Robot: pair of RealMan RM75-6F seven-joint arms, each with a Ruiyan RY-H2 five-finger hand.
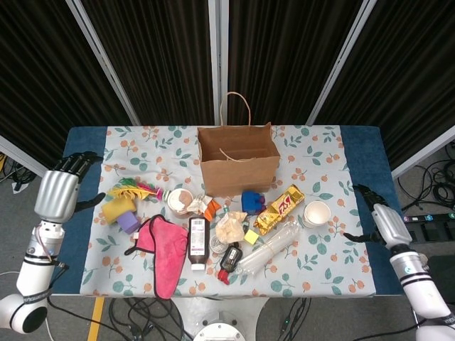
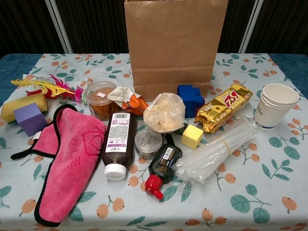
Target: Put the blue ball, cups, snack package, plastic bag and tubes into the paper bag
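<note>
Remaining outside the paper bag (image 1: 238,165) at frame centre: stacked paper cups (image 2: 277,106), gold snack package (image 2: 224,107), knotted plastic bag (image 2: 164,112), bundled clear tubes (image 2: 219,149). No blue ball is visible (possibly bagged). Left hand (image 1: 57,192) and right hand (image 1: 378,219) hover at the frame edges, fingers apart, holding nothing. Floral tablecloth (image 2: 250,197); dark curtains behind.

Surface (image 1: 327,153): we list, on its floral cloth, paper bag (image 1: 239,165), gold snack package (image 1: 279,209), stacked cups (image 1: 317,213) nearest the right hand's fingers (image 1: 364,193), clear tubes (image 1: 269,247), pink towel (image 1: 168,253), dark bottle (image 1: 197,243), and purple block (image 1: 129,222).
</note>
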